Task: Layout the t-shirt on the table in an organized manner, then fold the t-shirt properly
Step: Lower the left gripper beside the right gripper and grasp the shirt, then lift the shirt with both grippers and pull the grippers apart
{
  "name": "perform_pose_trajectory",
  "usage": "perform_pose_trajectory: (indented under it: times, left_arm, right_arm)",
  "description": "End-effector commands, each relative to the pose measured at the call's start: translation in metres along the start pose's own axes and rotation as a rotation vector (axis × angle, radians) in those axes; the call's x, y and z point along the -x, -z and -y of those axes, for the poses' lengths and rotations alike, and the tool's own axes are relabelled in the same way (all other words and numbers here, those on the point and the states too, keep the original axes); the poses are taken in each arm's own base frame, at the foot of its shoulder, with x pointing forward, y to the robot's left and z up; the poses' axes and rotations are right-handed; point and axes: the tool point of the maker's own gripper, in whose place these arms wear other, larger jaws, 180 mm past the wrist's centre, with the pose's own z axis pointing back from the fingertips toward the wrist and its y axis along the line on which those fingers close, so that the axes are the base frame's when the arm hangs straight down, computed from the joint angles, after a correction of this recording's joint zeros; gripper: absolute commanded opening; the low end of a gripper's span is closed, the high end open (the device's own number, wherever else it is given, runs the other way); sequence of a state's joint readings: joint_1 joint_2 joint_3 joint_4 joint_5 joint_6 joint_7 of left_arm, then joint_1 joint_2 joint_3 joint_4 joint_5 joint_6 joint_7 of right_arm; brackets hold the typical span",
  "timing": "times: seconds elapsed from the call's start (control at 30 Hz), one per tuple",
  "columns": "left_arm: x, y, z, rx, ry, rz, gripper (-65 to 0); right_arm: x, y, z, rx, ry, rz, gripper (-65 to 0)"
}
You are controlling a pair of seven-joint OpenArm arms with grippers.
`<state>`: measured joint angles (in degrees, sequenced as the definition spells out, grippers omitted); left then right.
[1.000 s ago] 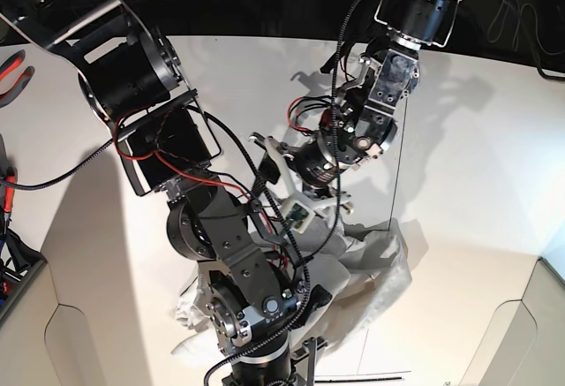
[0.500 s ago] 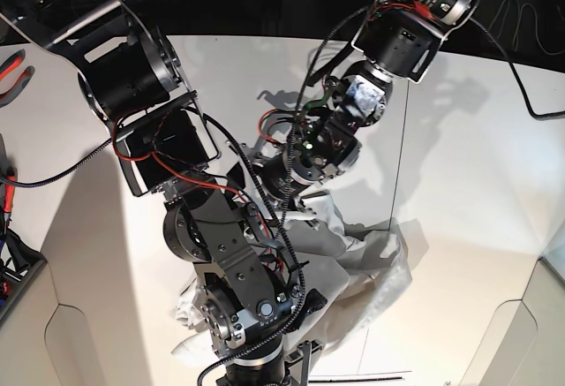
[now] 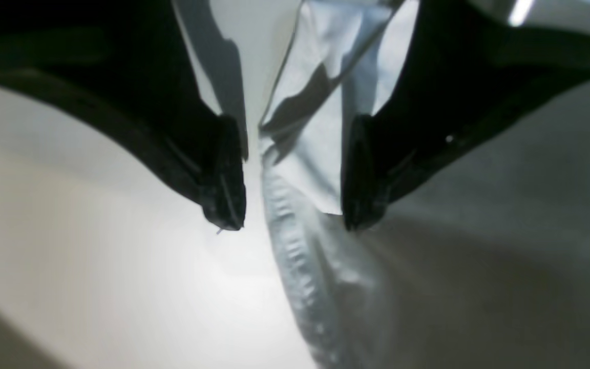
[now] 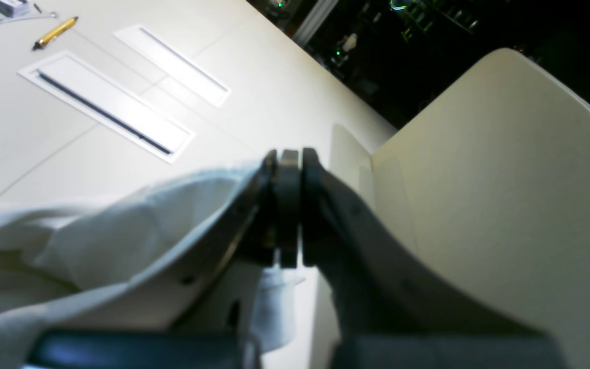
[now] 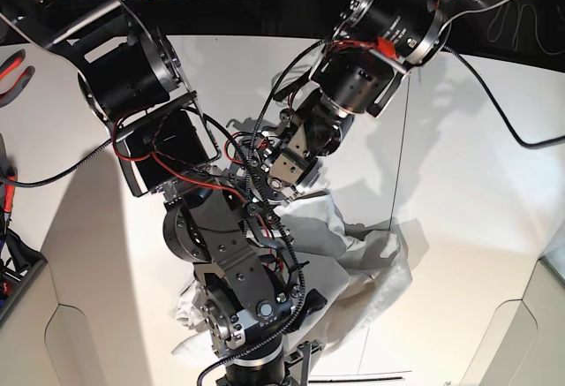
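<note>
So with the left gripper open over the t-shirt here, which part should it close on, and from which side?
Probably the ribbed edge band of the t-shirt, lying between the open left gripper fingers. It is a thick raised strip beside bare table, so coming straight down with one finger each side looks best. The right gripper is shut on another part of the shirt.

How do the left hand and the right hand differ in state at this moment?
The left hand is open, its fingers standing apart with a ribbed edge of the t-shirt between them, not pinched; the right hand is shut. The left hand points down at the table; the right hand holds shirt fabric lifted off it. Both are at the same crumpled t-shirt.
</note>
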<state>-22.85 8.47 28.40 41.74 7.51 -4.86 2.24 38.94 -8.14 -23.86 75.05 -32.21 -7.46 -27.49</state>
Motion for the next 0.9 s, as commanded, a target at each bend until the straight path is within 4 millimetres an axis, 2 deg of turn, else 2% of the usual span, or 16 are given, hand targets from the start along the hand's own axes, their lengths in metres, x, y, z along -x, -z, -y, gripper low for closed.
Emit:
perform_pose_trajectory:
  times: [0.0,0.07,0.23,0.3,0.33,0.43,0.57,0.67,0.73,0.87]
  left_arm:
    - [-0.018,0.005,-0.007,-0.012,0.012,0.039,-30.6]
    - [-0.006,0.007,-0.008,-0.013,0.033,0.014,-30.6]
    - [0.020,0.005,-0.028,-0.136,0.076,-0.025,-30.7]
    - [0.025,0.003,-0.033,-0.167,0.080,-0.040,-33.2]
    - [0.026,0.003,-0.033,-0.166,0.079,-0.042,-38.7]
    - [0.033,0.002,-0.033,-0.173,0.075,-0.070,-65.0]
    - [0.043,-0.002,-0.044,-0.233,0.069,-0.145,-65.0]
    - [0.039,-0.003,-0.041,-0.207,0.053,-0.169,-65.0]
    - [0.040,-0.012,-0.055,-0.217,0.046,-0.166,-65.0]
    - [0.028,-0.040,-0.085,-0.247,0.020,-0.105,-65.0]
  right_arm:
    - [-0.032,0.002,0.017,0.048,0.007,0.084,-65.0]
    - [-0.032,0.002,0.017,0.052,0.001,0.086,-65.0]
    - [-0.032,0.002,0.018,0.056,-0.004,0.085,-65.0]
    - [-0.032,0.002,0.018,0.056,-0.004,0.086,-65.0]
    - [-0.032,0.002,0.018,0.056,-0.004,0.086,-65.0]
    - [-0.032,0.002,0.018,0.056,-0.004,0.086,-65.0]
    - [-0.029,0.003,0.022,0.063,0.004,0.074,-65.0]
    - [-0.020,0.006,0.034,0.088,0.027,0.049,-65.0]
    - [-0.011,0.009,0.045,0.108,0.053,0.023,-65.0]
    - [0.013,0.016,0.063,0.092,0.112,-0.033,-65.0]
